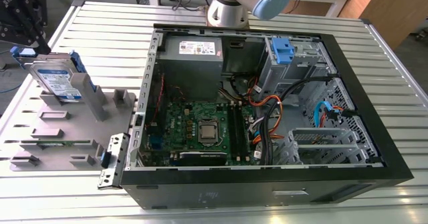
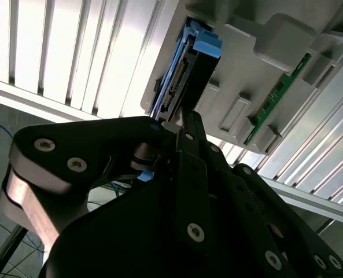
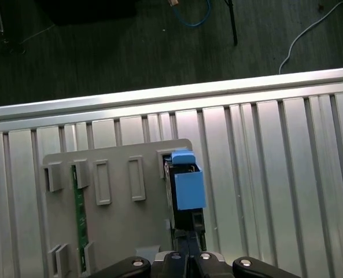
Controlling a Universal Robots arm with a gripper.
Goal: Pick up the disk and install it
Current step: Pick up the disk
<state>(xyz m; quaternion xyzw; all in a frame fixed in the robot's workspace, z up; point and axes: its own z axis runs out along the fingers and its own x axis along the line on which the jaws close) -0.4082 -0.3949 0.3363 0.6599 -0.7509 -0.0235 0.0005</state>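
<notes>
Fixture and chassis on the slatted counter [image 1: 100, 28]. The disk [image 1: 57, 81] is stood on edge in a slot of the grey fixture plate [image 1: 67, 134], at the exterior view's left, well apart from the open computer case [image 1: 267, 184]. The gripper [image 1: 37, 46] is placed at the disk's upper edge. In the first wrist view the jaws are seen drawn narrow, apparently pinched on the disk [image 3: 185, 191].

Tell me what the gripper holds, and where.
Cannot tell: the gripper is at the upper end of the silver blue-railed disk standing in the grey holder.
</notes>
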